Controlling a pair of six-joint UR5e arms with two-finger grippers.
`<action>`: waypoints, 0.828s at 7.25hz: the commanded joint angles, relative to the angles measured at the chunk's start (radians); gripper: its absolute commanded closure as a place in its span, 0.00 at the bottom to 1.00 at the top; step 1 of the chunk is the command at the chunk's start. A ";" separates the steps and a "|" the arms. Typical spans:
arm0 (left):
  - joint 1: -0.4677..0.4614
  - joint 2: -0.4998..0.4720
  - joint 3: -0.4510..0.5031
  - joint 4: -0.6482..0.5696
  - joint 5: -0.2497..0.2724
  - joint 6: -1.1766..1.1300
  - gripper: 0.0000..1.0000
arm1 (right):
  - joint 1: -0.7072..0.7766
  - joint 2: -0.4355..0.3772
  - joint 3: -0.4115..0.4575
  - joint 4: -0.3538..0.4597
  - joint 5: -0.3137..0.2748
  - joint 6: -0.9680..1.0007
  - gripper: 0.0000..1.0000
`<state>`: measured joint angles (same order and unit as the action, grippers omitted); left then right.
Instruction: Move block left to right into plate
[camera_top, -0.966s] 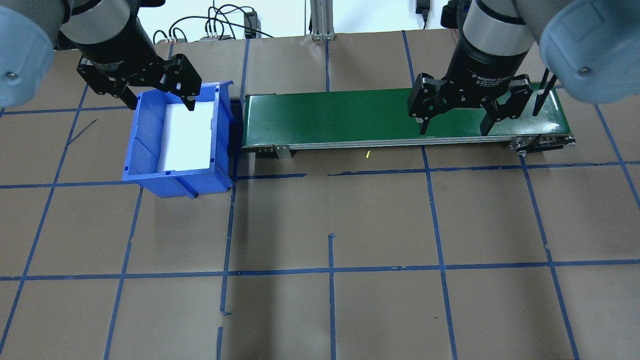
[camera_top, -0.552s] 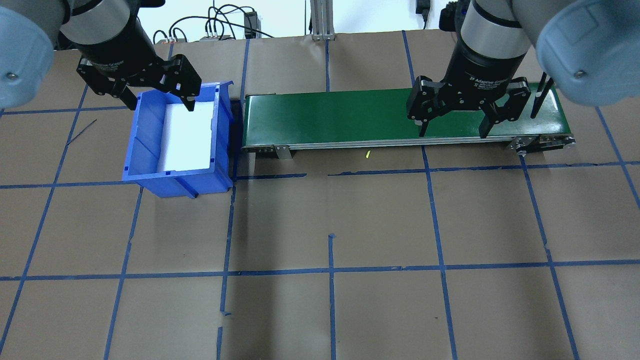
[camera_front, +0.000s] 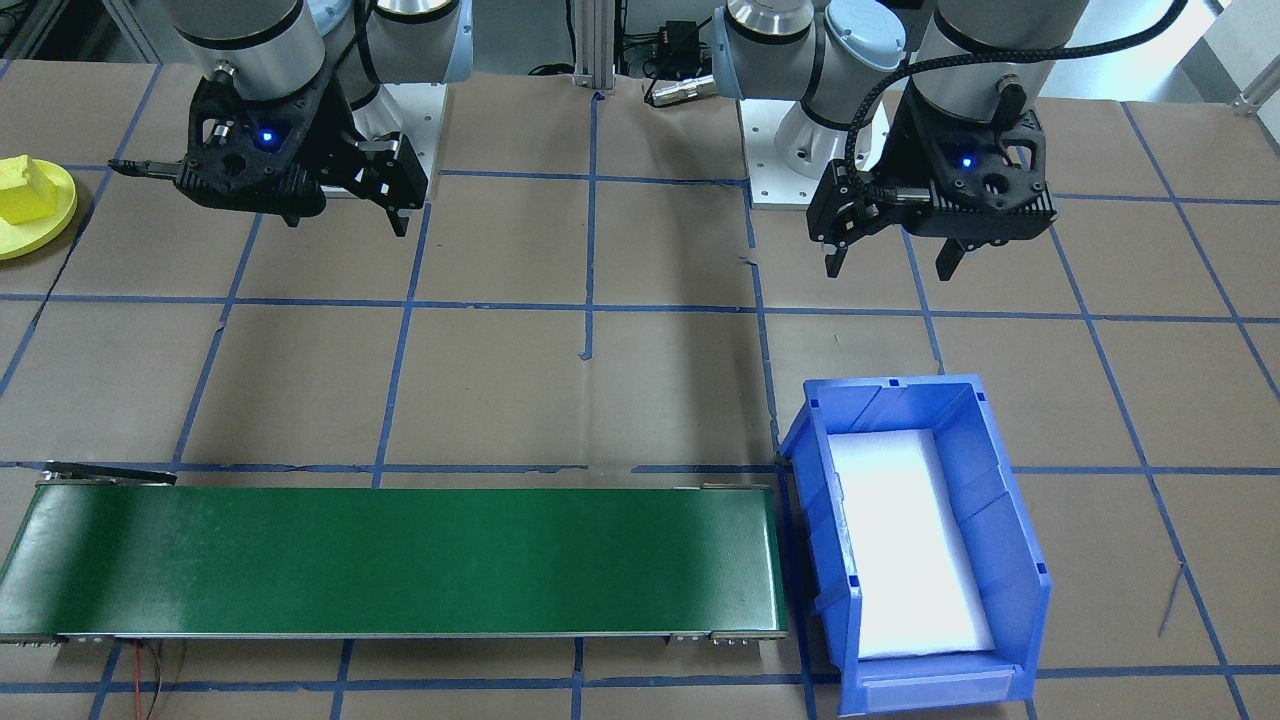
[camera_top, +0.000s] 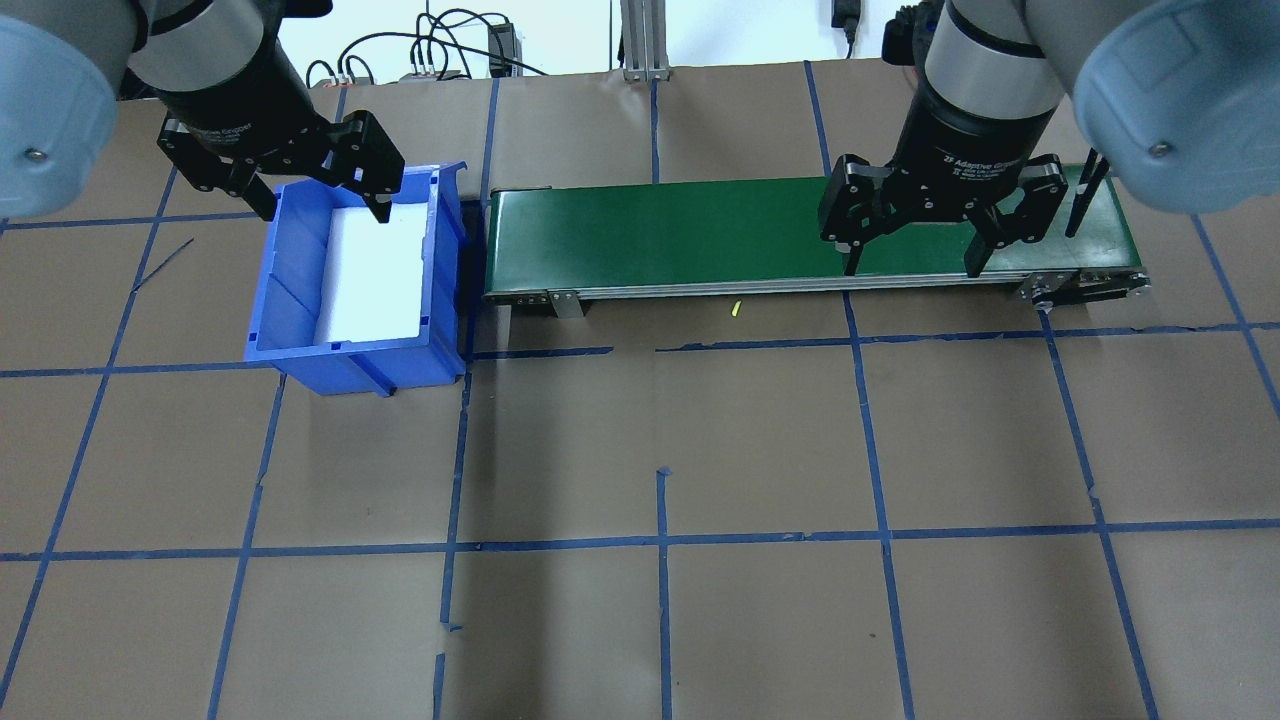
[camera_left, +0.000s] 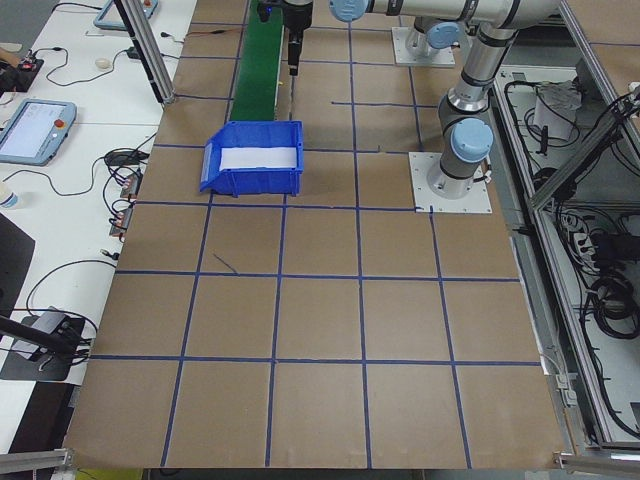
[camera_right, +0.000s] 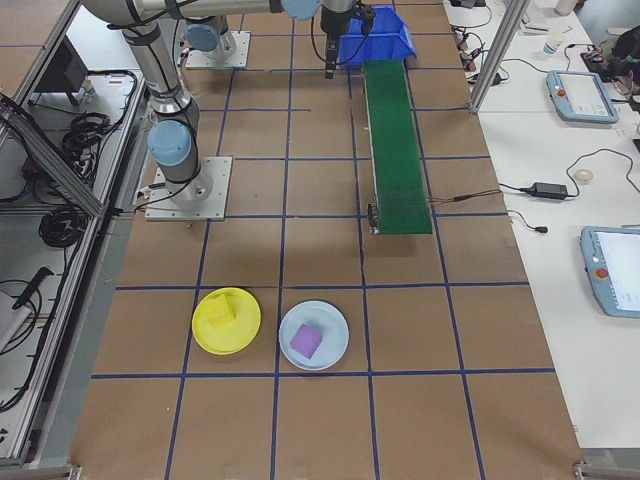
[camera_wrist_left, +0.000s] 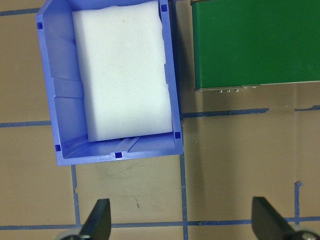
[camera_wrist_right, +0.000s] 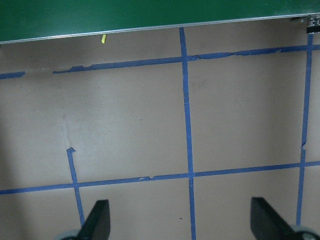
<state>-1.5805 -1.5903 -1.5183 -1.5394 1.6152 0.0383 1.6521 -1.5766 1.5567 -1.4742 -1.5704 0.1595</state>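
The yellow plate lies at the far left edge of the front-facing view, and a yellow block rests on it. The exterior right view also shows the plate with the block on it, far from both arms. My left gripper hangs open and empty above the blue bin's back end. Open and empty too, my right gripper hovers over the bare table beside the green conveyor belt. Both wrist views show only spread fingertips.
The blue bin holds only a white foam pad. A light-blue plate with a purple block sits beside the yellow plate. A small yellow scrap lies in front of the belt. Blue tape lines grid the brown table.
My right gripper has shifted slightly. The left gripper has hardly moved. Both stay open.
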 joint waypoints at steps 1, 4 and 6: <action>0.000 -0.002 -0.003 -0.001 0.000 0.000 0.00 | -0.005 0.001 0.000 0.000 0.000 -0.011 0.00; -0.001 -0.008 0.003 0.001 -0.001 -0.002 0.00 | -0.009 0.001 -0.001 0.000 0.000 -0.012 0.00; 0.000 -0.011 0.010 0.001 0.003 -0.005 0.00 | -0.014 0.004 -0.001 -0.001 -0.013 -0.015 0.00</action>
<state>-1.5804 -1.6003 -1.5118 -1.5379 1.6172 0.0342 1.6416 -1.5739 1.5556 -1.4745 -1.5745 0.1466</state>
